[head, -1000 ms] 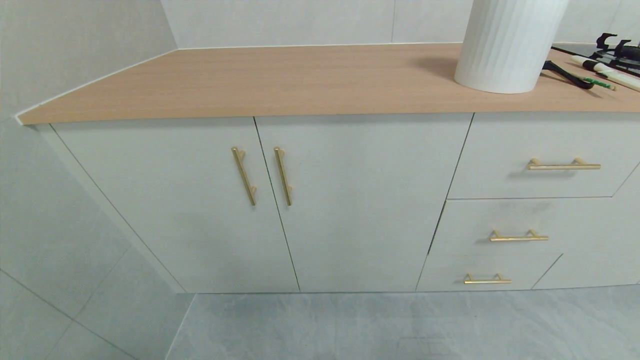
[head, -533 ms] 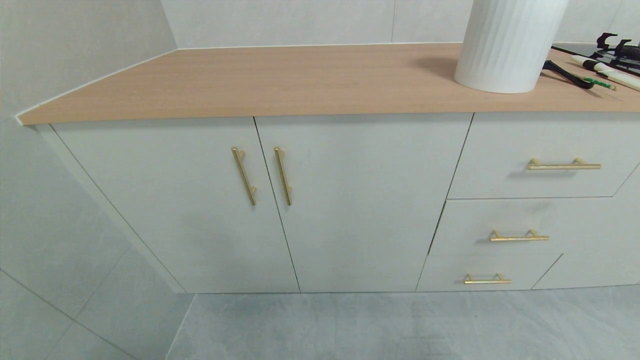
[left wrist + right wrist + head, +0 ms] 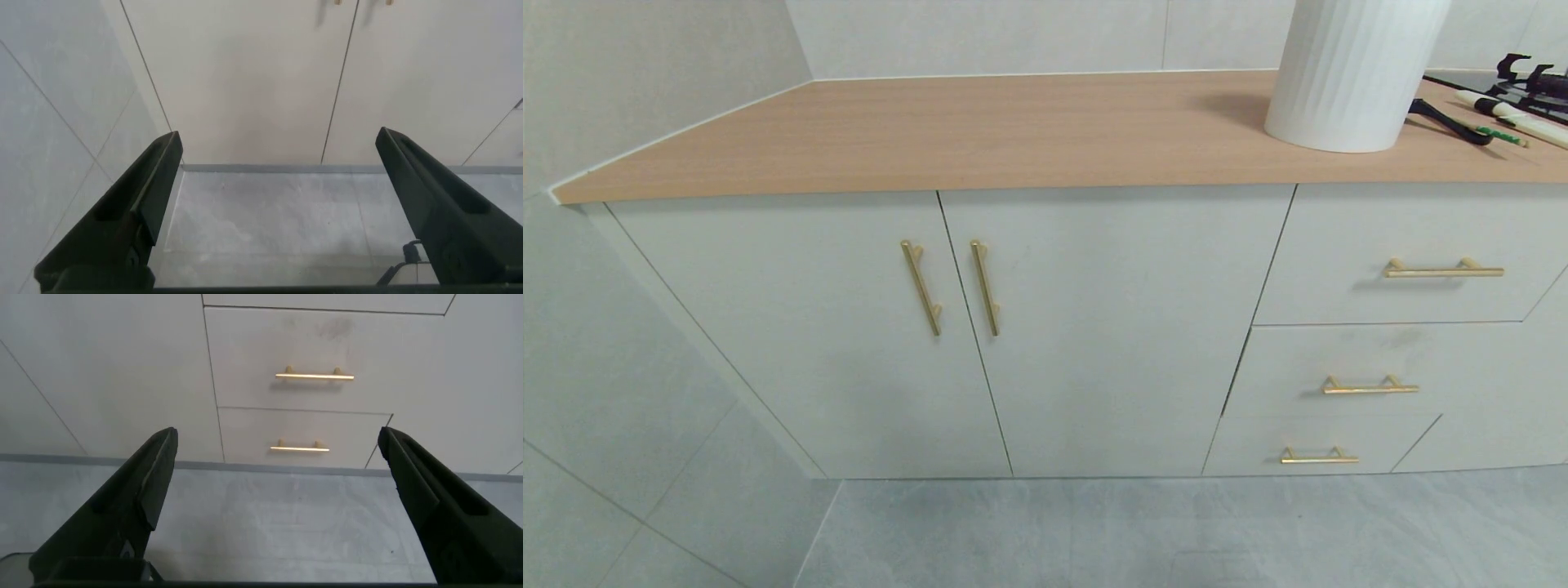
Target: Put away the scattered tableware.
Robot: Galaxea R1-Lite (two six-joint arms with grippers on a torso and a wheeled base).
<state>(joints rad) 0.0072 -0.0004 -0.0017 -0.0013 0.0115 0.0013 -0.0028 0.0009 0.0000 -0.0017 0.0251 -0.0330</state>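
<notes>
The wooden worktop [image 3: 980, 131] runs across the head view from 10 o'clock to 2 o'clock, against a pale tiled wall. At about 1 o'clock a white ribbed container [image 3: 1352, 73] stands upright on it. The scattered tableware lies just beside the container, towards 2 o'clock. It includes a black-handled utensil [image 3: 1450, 121] lying close to the container's base. Beyond that are a thin green piece [image 3: 1499, 135] and a white-handled utensil [image 3: 1515, 121] with a dark band, lying flat at a slant. What kind of utensil each one is cannot be told. Behind them, at the worktop's far edge, are the black prongs of a hob grate [image 3: 1531, 82].

Below the worktop, two pale cupboard doors are shut. The left door handle [image 3: 921, 287] and right door handle [image 3: 985, 287], both gold bars, stand side by side near the centre. At 3 to 4 o'clock three closed drawers are stacked, with the top drawer handle [image 3: 1444, 270] above the middle drawer handle [image 3: 1370, 387] and the bottom drawer handle [image 3: 1319, 457]. The grey tiled floor [image 3: 1094, 531] fills the 6 o'clock area.

The left claw [image 3: 276, 137] hangs low over the floor, facing the seam between the cupboard doors, with its dark fingers [image 3: 139, 204] spread wide apart. The right claw [image 3: 276, 434] also hangs low, facing the two lower drawers, with its fingers [image 3: 425, 498] spread wide too. Both claws are well apart from the tableware on the worktop.
</notes>
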